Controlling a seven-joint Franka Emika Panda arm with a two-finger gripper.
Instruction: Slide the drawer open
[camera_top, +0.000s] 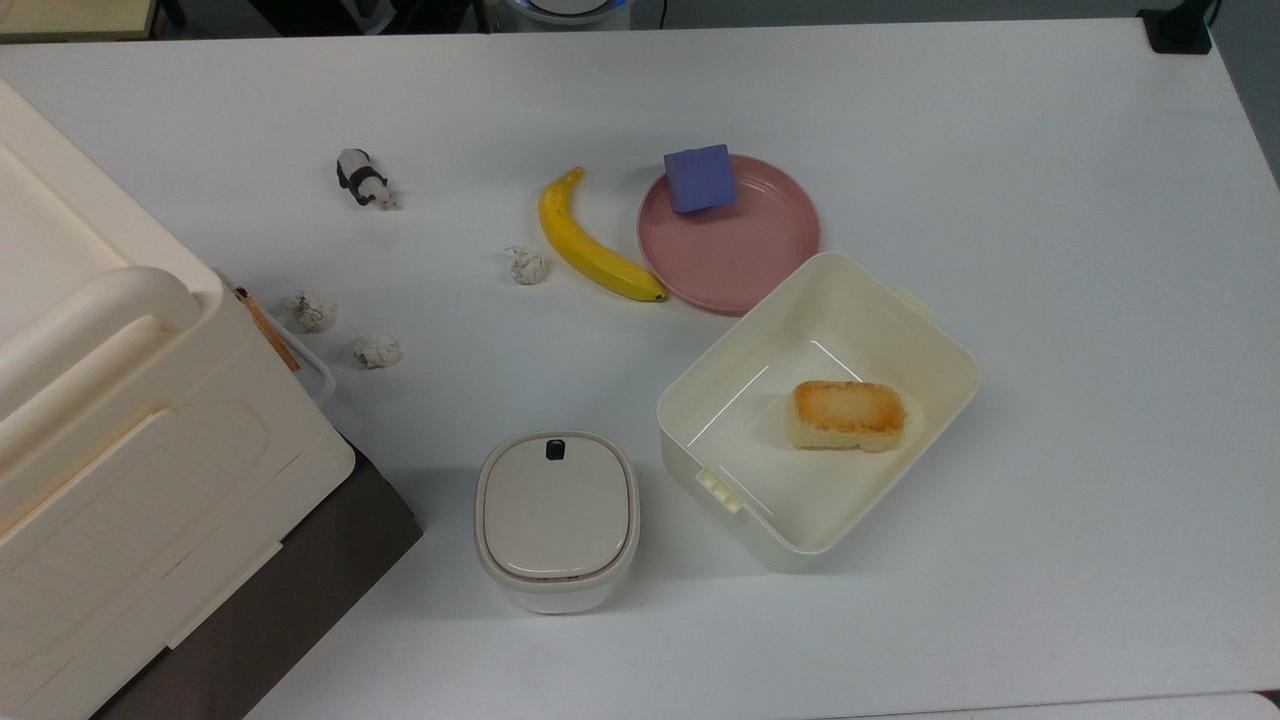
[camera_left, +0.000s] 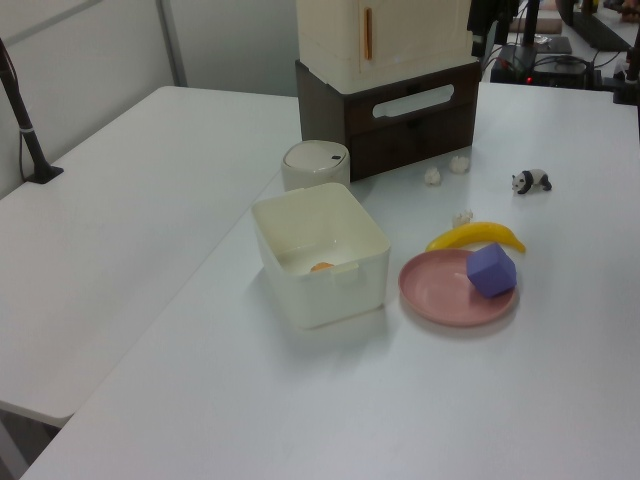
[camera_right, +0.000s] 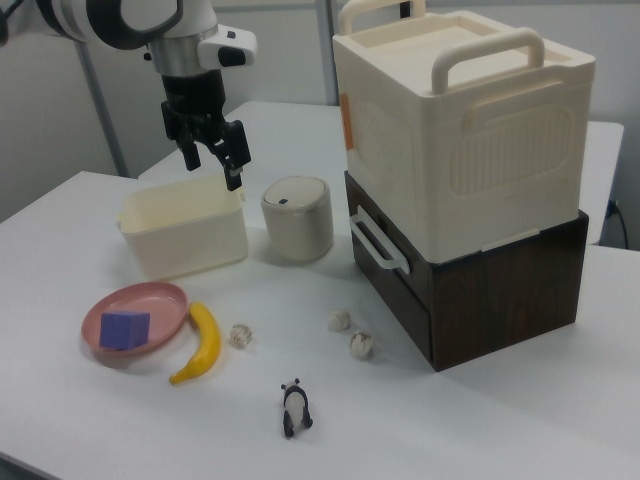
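The drawer (camera_right: 392, 283) is the dark brown base under a cream cabinet (camera_right: 470, 130). Its white loop handle (camera_right: 377, 245) sticks out from the front panel. The drawer looks pushed in, its front flush with the brown base. It also appears in the left view as the drawer (camera_left: 400, 128) with its handle (camera_left: 413, 100), and in the top view its handle (camera_top: 318, 366) peeks out beside the cabinet. My gripper (camera_right: 212, 168) hangs open and holds nothing. It is well off to the right view's left of the drawer, high above the table.
A cream open box (camera_top: 930, 330) holds a piece of toast (camera_top: 848, 414). A lidded beige container (camera_top: 556, 518) stands beside the drawer. Three crumpled paper balls (camera_top: 377, 351) lie near the drawer front. A banana (camera_top: 590, 245), a pink plate (camera_top: 740, 255) with a purple block (camera_top: 699, 178), and a panda toy (camera_top: 362, 179) lie further out.
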